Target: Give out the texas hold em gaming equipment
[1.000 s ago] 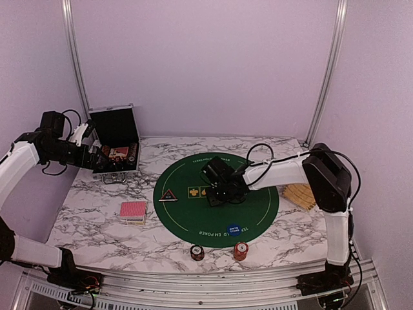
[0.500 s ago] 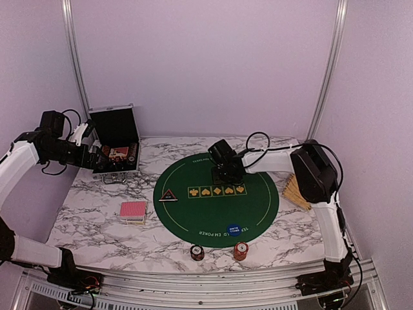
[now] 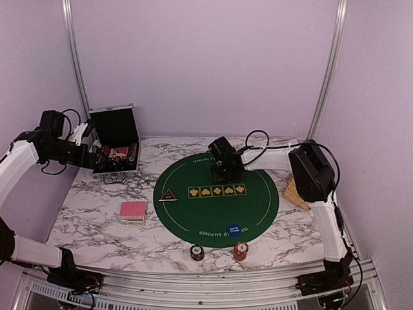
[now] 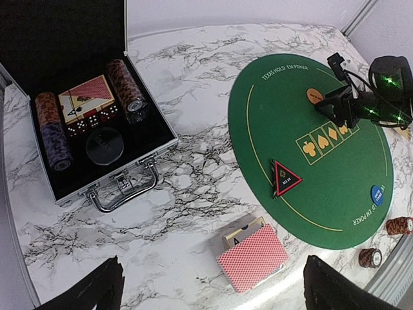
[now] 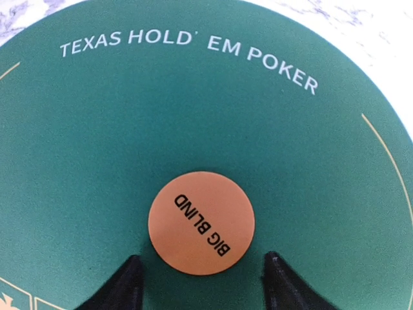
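Right claw (image 5: 203, 284): released, straddling orange round BIG BLIND button (image 5: 201, 223) at 12 o'clock of green round felt mat (image 5: 322, 161) | Left claw (image 4: 210, 287): released, empty, over marble worktop (image 4: 193, 174).

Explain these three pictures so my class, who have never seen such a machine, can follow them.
The left arm and right arm are robots bolted to a marble table. One camera looks down from above; one sits on each wrist. On the green mat lie an orange button, a blue button and a black marker. Cards and two chip stacks lie beside it; an open case holds more. Both jaws are open, the right pair straddling the orange button. Nothing is held.
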`<state>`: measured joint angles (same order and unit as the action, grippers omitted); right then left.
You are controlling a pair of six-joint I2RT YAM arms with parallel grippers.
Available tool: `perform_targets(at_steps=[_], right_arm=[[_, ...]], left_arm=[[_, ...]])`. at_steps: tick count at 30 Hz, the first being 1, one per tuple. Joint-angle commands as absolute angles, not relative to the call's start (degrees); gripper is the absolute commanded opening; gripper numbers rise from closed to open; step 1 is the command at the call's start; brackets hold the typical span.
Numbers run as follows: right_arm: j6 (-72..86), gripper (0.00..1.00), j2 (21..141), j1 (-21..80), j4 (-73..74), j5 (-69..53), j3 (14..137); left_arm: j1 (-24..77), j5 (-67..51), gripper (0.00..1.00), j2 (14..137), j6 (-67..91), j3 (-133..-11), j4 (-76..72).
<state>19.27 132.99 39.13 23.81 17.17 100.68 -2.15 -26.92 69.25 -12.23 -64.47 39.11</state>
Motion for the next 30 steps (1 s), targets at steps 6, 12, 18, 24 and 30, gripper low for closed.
perform_targets(at_steps=[6,12,18,24,30], right_arm=[[12.5,0.87,113.6,41.3,28.4,7.1,83.2],[11.8,0.87,103.1,44.8,31.9,1.1,70.8],[12.0,0.84,100.7,48.5,33.9,-1.4,66.0],[11.0,0.82,102.7,50.6,35.0,-1.4,65.9],[10.0,0.82,104.4,51.7,35.7,-1.3,66.2]], left_arm=[[-2.4,-28.6,0.99,69.0,-13.6,-66.4,41.9],[-2.4,-28.5,0.99,69.3,-13.8,-66.4,41.9],[-2.4,-28.6,0.99,69.6,-13.6,-66.9,42.0],[-2.4,-28.7,0.99,69.2,-13.3,-67.1,41.9],[-2.4,-28.5,0.99,68.7,-13.3,-66.7,42.0]])
